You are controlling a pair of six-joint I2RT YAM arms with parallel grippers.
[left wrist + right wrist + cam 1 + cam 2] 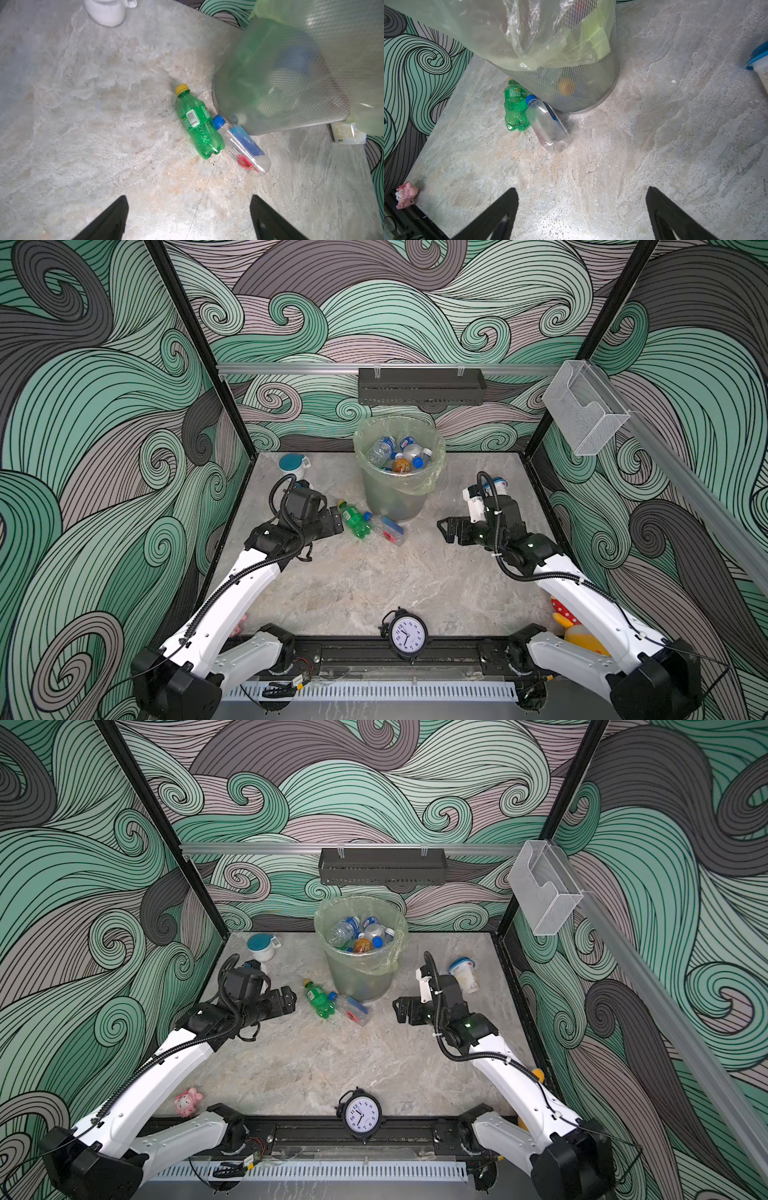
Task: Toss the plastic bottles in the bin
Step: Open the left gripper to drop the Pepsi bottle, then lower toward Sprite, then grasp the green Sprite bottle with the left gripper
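A green bottle (pixel 354 519) with a yellow cap lies on the table beside the bin's foot. A clear bottle (pixel 388 529) with a blue cap and blue label lies against it, touching the bin (pixel 395 493). The bin is grey mesh lined with a pale green bag and holds several bottles (pixel 399 452). My left gripper (pixel 336 521) is open and empty, just left of the green bottle (pixel 197 122). My right gripper (pixel 446 531) is open and empty, to the right of the clear bottle (pixel 548 122) and apart from it.
A white cup with a teal lid (pixel 293 464) stands at the back left. A white tub with a blue lid (pixel 465 973) sits behind my right arm. A clock (pixel 406 635) stands at the front edge, a pink toy (pixel 188 1101) front left, a yellow toy (pixel 577 635) front right.
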